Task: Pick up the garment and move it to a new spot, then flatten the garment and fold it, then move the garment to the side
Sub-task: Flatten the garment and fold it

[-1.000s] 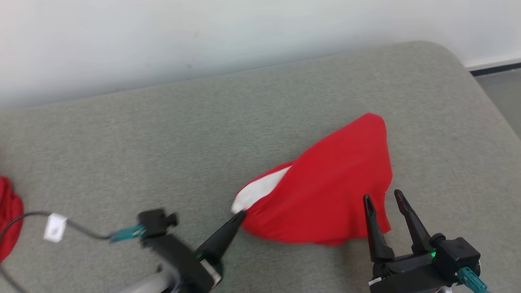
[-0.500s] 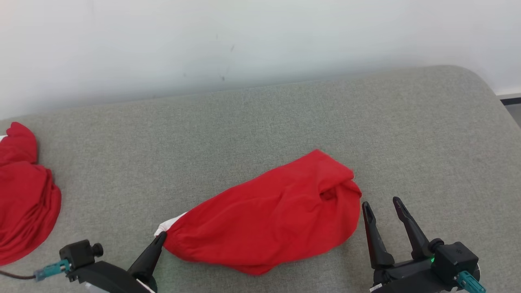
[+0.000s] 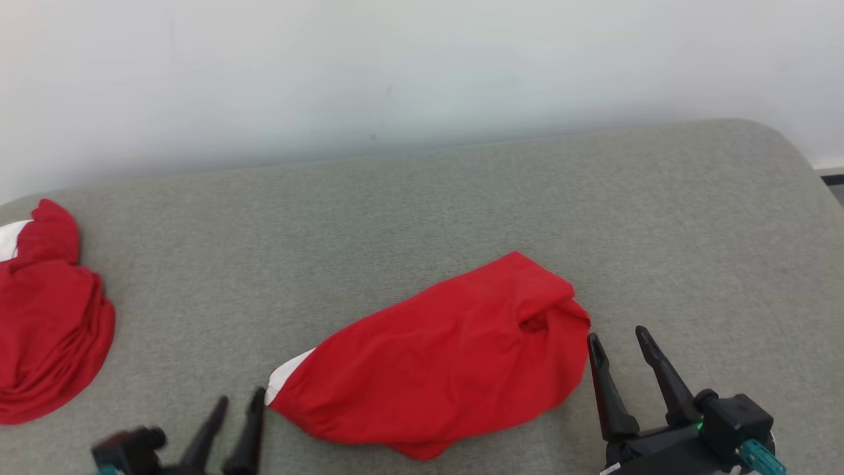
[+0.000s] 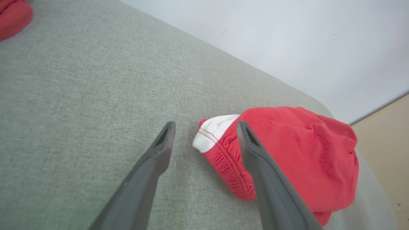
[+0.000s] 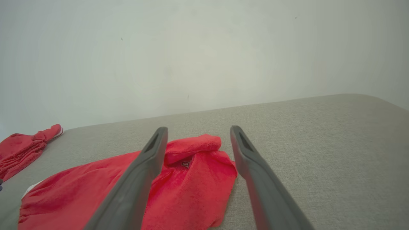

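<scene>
On grey cushion point(image 3: 422, 211), red garment point(image 3: 448, 369) lying loose, left tool point(image 3: 241, 394) spread wide

There are 2 red garments point(image 3: 435, 369) point(image 3: 49, 336), 2 grippers point(image 3: 241, 394) point(image 3: 617, 332) and perhaps 1 grey sofa point(image 3: 461, 198).

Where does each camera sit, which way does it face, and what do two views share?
Head view: high, facing forward and down at the crumpled red garment on the grey fabric surface; left gripper and right gripper show below.
Left wrist view: low, looking along its open fingers at the garment's white end.
Right wrist view: low, facing the white wall over the garment's other end, between its fingers.
Shared: all show the garment.
</scene>
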